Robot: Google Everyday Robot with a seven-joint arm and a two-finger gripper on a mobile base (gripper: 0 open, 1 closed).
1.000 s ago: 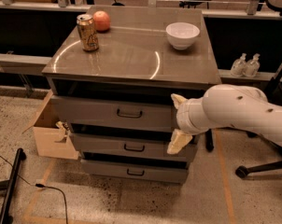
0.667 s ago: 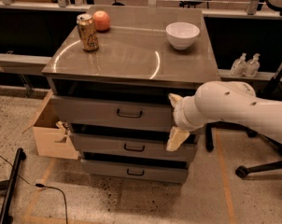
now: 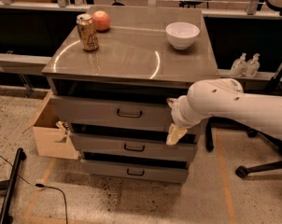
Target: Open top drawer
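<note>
The top drawer [image 3: 99, 112] is the widest grey metal drawer of the cabinet, right under the top. Its small black bail handle [image 3: 129, 113] sits at the centre of its front. My white arm reaches in from the right. My gripper [image 3: 174, 127] hangs in front of the right end of the top drawer's front, to the right of the handle and apart from it. One cream fingertip [image 3: 175, 135] points down over the gap above the middle drawer [image 3: 131, 147]. The lowest drawer [image 3: 134, 171] is below.
On the cabinet top stand a gold can [image 3: 87, 32], an orange fruit [image 3: 101, 20] and a white bowl [image 3: 182, 34]. An open cardboard box [image 3: 50, 134] sits on the floor at the cabinet's left. Two bottles [image 3: 245, 65] stand at the right. A black chair base [image 3: 260, 164] is lower right.
My arm and gripper have shifted a little to the left along the top drawer's front, toward the handle. The drawers have not moved.
</note>
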